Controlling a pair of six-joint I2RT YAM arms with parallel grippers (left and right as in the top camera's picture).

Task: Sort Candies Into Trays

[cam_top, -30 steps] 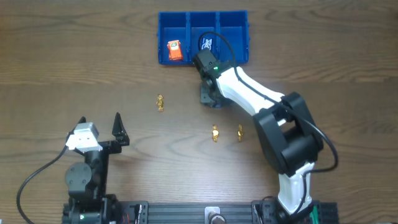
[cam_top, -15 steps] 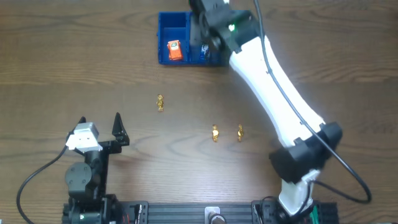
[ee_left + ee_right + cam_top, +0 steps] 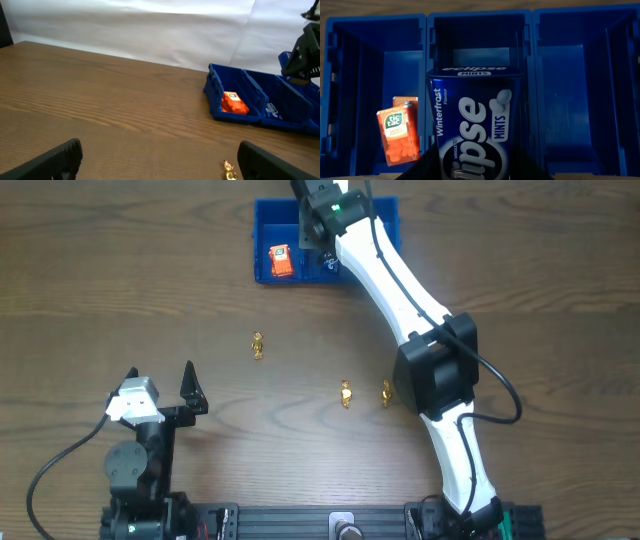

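Hovering over the middle compartment of the blue plastic three-bin tray (image 3: 570, 17), the right claw (image 3: 479, 169) is clamped on a dark blue mint tin (image 3: 477, 120). A small orange candy box (image 3: 397, 136) lies in the neighbouring end bin. Three gold-wrapped candies (image 3: 258, 345) sit on the wooden bench (image 3: 520, 310); the left claw (image 3: 160, 380) gapes wide, empty.

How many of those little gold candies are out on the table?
3: a lone candy left of centre, a middle candy, and a third candy just beside the right arm. That arm may hide more.
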